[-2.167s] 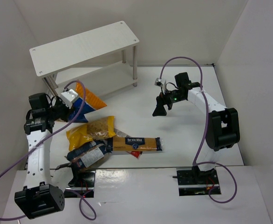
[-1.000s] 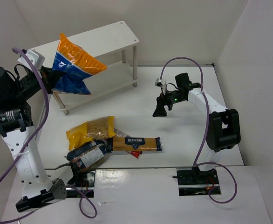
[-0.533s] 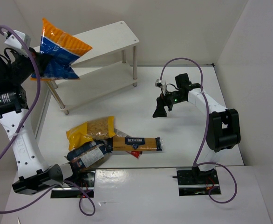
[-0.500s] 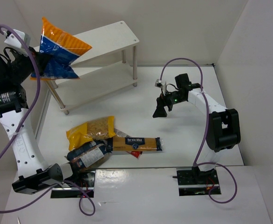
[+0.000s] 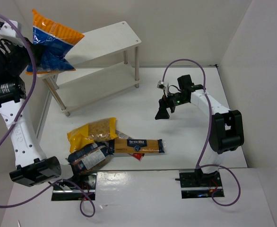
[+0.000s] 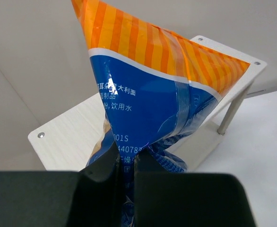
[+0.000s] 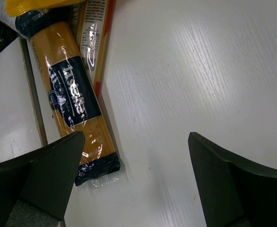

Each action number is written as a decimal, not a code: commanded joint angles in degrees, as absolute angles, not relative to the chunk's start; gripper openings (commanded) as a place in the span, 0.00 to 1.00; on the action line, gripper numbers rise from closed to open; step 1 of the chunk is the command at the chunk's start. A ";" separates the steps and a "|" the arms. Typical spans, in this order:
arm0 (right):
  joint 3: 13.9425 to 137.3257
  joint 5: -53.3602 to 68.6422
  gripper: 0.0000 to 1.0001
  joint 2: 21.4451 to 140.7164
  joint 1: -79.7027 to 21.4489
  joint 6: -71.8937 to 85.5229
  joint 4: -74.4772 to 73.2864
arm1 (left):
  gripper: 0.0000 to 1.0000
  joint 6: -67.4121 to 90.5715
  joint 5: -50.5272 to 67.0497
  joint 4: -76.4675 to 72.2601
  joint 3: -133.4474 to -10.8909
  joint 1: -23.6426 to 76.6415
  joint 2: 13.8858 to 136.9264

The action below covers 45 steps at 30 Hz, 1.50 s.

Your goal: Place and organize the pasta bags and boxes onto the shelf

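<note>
My left gripper (image 5: 33,56) is raised at the far left, shut on the blue end of a blue bag with an orange striped end (image 5: 50,39). The bag hangs in the air over the left end of the white shelf (image 5: 109,39). In the left wrist view the jaws (image 6: 125,166) pinch the bag (image 6: 148,99), with the shelf's top board (image 6: 70,130) behind it. The long yellow-orange pasta box (image 5: 138,145) lies flat on the table, beside a yellow bag (image 5: 91,132) and a dark bag (image 5: 88,158). My right gripper (image 5: 161,113) hovers open and empty, with the box (image 7: 71,92) below it.
The shelf's lower board (image 5: 105,81) stands on thin metal legs (image 5: 136,71). White walls close in the table on the left, back and right. A raised white ledge (image 5: 138,187) runs along the near edge at the arm bases. A purple cable (image 5: 15,123) trails from the left arm.
My left arm has lifted the blue and orange bag off the table and carried it up and left, over the shelf's left end. The right arm has not moved.
</note>
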<state>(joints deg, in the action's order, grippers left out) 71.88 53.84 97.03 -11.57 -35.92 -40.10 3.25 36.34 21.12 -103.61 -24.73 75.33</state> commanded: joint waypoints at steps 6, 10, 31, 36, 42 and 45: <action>71.89 55.37 0.98 97.38 -10.63 -37.18 -40.52 | 0.00 5.19 32.70 7.56 -104.85 -25.14 78.83; 71.89 55.37 0.98 96.86 -10.63 -37.18 -40.52 | 0.00 5.19 32.70 8.08 -106.61 -25.14 81.03; 71.89 55.37 0.98 96.86 -10.11 -38.23 -41.04 | 0.09 -2.72 25.05 10.81 -104.06 -20.57 87.01; 71.89 55.37 0.98 96.86 -10.11 -38.76 -41.57 | 0.30 -3.25 25.05 12.56 -104.14 -20.04 86.48; 71.89 55.89 0.98 96.86 -10.11 -38.76 -42.10 | 0.69 -4.31 25.05 15.64 -106.70 -20.04 85.43; 71.89 55.90 0.98 96.33 -10.11 -39.29 -42.10 | 0.77 -4.83 24.52 16.25 -107.31 -20.04 84.38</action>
